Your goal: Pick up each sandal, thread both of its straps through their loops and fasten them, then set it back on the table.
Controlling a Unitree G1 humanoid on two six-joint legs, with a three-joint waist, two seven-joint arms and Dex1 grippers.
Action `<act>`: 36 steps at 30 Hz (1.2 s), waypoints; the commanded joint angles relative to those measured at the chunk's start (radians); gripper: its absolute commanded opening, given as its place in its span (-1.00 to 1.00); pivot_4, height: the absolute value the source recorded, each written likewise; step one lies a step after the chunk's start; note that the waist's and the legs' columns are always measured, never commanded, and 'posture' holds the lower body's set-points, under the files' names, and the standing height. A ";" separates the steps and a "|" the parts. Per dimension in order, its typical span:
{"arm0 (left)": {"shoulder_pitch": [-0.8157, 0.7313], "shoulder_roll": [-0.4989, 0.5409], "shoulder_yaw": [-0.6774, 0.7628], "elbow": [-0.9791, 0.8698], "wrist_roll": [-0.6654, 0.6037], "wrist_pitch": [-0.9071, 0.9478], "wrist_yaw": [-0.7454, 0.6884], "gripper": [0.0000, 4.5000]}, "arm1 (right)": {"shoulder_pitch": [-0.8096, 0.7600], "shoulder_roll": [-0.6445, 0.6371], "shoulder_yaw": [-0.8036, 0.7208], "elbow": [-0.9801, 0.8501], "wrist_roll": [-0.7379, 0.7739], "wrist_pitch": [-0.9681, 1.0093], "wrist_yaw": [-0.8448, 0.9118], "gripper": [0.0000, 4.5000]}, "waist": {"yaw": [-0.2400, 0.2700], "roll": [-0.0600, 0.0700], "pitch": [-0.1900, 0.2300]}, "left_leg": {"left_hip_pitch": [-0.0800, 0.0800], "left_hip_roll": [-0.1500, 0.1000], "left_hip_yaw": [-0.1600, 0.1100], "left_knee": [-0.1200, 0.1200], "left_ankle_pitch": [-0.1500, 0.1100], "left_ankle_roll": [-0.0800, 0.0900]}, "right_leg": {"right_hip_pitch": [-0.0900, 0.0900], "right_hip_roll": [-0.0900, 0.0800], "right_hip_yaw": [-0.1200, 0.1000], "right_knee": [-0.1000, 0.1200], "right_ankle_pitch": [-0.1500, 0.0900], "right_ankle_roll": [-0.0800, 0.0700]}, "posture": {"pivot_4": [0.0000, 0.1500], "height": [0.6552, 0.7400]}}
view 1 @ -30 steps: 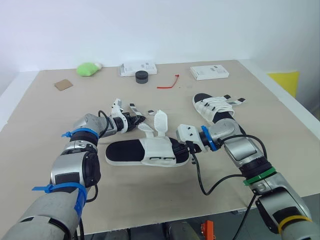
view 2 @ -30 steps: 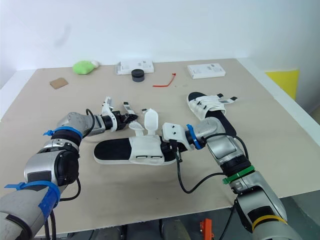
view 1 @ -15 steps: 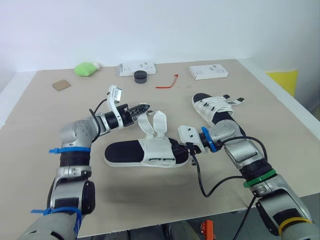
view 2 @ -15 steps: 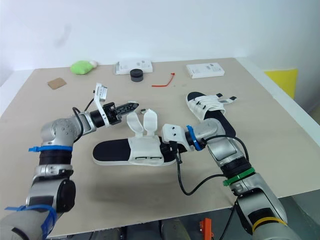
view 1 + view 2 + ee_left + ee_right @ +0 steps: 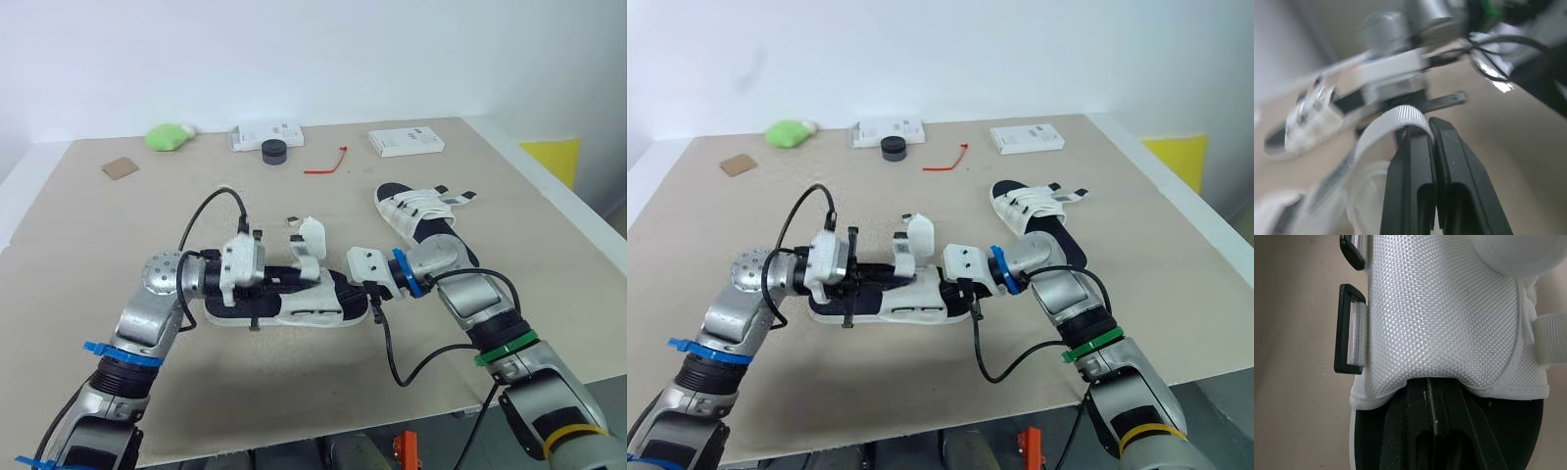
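Observation:
The near sandal [image 5: 313,305], black sole and white upper, lies on the table [image 5: 294,392] between my arms. My left gripper [image 5: 292,277] reaches across its upper and is shut on a white woven strap [image 5: 1399,117], which bends over the fingertips. The other strap [image 5: 311,240] stands upright. My right gripper [image 5: 1433,385] is shut at the sandal's toe end, its tips hidden under the edge of the white upper. Two black loops [image 5: 1348,335] line the upper's side. A second sandal [image 5: 419,211] lies to the right with its strap ends sticking out.
Along the far edge sit a green lump [image 5: 171,135], a white box [image 5: 265,134], a black round cap [image 5: 275,150], a red tie [image 5: 326,164] and another white box [image 5: 406,143]. A cardboard scrap [image 5: 120,167] lies far left. A black cable loops near my right arm.
My left arm swung from behind the sandal to over it, carrying the strap down across the white upper. The right gripper stayed at the toe end.

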 commanded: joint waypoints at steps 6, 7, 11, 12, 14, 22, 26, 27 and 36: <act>-0.053 0.015 -0.043 0.178 -0.012 -0.583 -0.195 -0.95 | 0.039 0.014 0.095 0.075 -0.089 0.007 0.002 -1.00 | 0.000 0.000 0.000 | 0.000 0.002 0.002 0.000 -0.001 0.002 | -0.001 0.001 0.001 0.000 0.000 -0.001 | 1.00 1.00; -0.060 0.020 -0.053 0.199 -0.018 -0.631 -0.211 -0.95 | 0.039 0.014 0.095 0.076 -0.089 0.006 0.003 -1.00 | 0.000 0.000 0.000 | 0.000 0.003 0.003 0.000 -0.001 0.002 | -0.001 0.001 0.001 0.000 0.000 -0.001 | 1.00 1.00; -0.085 0.084 -0.142 0.335 -0.015 -0.830 -0.263 -0.95 | 0.035 0.015 0.095 0.081 -0.090 0.001 0.006 -1.00 | -0.001 0.000 0.000 | 0.001 0.004 0.005 0.000 -0.001 0.003 | -0.001 0.002 0.002 0.000 0.001 -0.002 | 1.00 1.00; -0.091 0.093 -0.157 0.374 -0.005 -0.865 -0.263 -0.95 | 0.033 0.015 0.095 0.083 -0.090 0.000 0.007 -1.00 | -0.001 0.000 0.000 | 0.002 0.004 0.005 0.000 -0.002 0.003 | -0.001 0.002 0.002 0.000 0.001 -0.002 | 1.00 1.00; -0.104 0.090 -0.148 0.444 0.025 -0.888 -0.237 -0.95 | 0.029 0.018 0.095 0.085 -0.091 0.001 0.006 -1.00 | -0.001 0.000 0.000 | 0.002 0.004 0.006 0.000 -0.002 0.003 | -0.001 0.002 0.003 0.000 0.001 -0.002 | 1.00 1.00; -0.100 0.080 -0.153 0.452 0.002 -0.818 -0.133 -0.47 | 0.038 0.011 0.091 0.073 -0.090 0.004 0.009 -1.00 | -0.001 0.000 -0.001 | 0.002 0.005 0.007 0.000 -0.002 0.004 | -0.002 0.002 0.003 0.000 0.001 -0.002 | 1.00 1.00; -0.068 0.088 -0.167 0.380 -0.019 -0.723 -0.111 0.23 | 0.034 0.012 0.089 0.078 -0.089 0.005 0.007 -1.00 | -0.001 0.000 -0.001 | 0.002 0.005 0.007 0.000 -0.002 0.004 | -0.002 0.002 0.003 0.000 0.001 -0.002 | 1.00 1.00; -0.061 0.090 -0.167 0.366 -0.023 -0.703 -0.109 0.23 | 0.033 0.012 0.089 0.079 -0.089 0.005 0.007 -1.00 | -0.001 0.000 -0.001 | 0.002 0.005 0.007 0.000 -0.002 0.004 | -0.002 0.002 0.003 0.000 0.001 -0.002 | 1.00 1.00; 0.030 0.258 -0.112 0.062 -0.164 -0.330 -0.129 0.23 | 0.029 0.014 0.083 0.086 -0.085 0.004 0.008 -1.00 | -0.002 0.000 0.000 | 0.002 0.008 0.007 -0.001 -0.002 0.004 | -0.003 0.003 0.003 0.001 0.000 -0.003 | 1.00 1.00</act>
